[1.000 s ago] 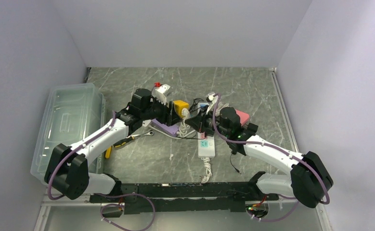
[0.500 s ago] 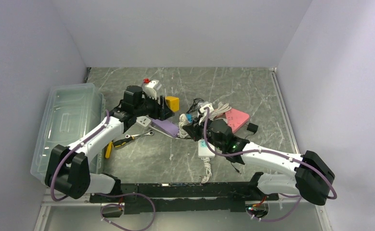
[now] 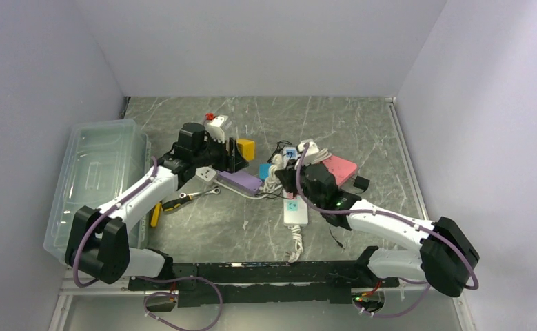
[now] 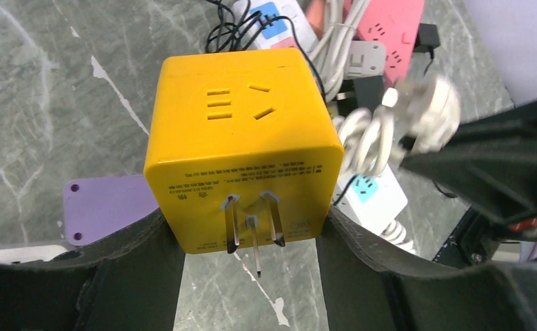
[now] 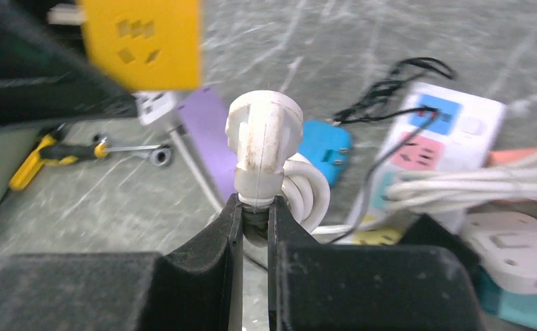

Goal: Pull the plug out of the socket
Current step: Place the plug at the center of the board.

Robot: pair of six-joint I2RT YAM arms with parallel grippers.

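The socket is a yellow cube [image 4: 241, 148] [image 3: 246, 148], held above the table with my left gripper [image 4: 248, 231] [image 3: 235, 157] shut on its two sides. Its own three prongs point toward the wrist camera. The white round plug [image 5: 263, 145] [image 4: 427, 110] is out of the cube and a short gap apart from it. My right gripper [image 5: 255, 210] [image 3: 284, 176] is shut on the plug's neck, just below its head. The plug's coiled white cable [image 5: 307, 193] hangs behind the fingers. The cube's slotted face [image 5: 141, 41] faces the plug in the right wrist view.
A clear plastic bin [image 3: 100, 179] stands at the left. Under and between the arms lie a purple strip [image 3: 238, 181], a white power strip [image 3: 295, 209], a pink strip [image 3: 341, 169], a blue adapter [image 3: 264, 170], black cords, a wrench [image 3: 200, 195] and yellow-handled pliers [image 3: 156, 214].
A second ago both grippers met at the middle with plug and cube together. The left arm has drawn back left with the cube; the right arm has pulled away with the plug.
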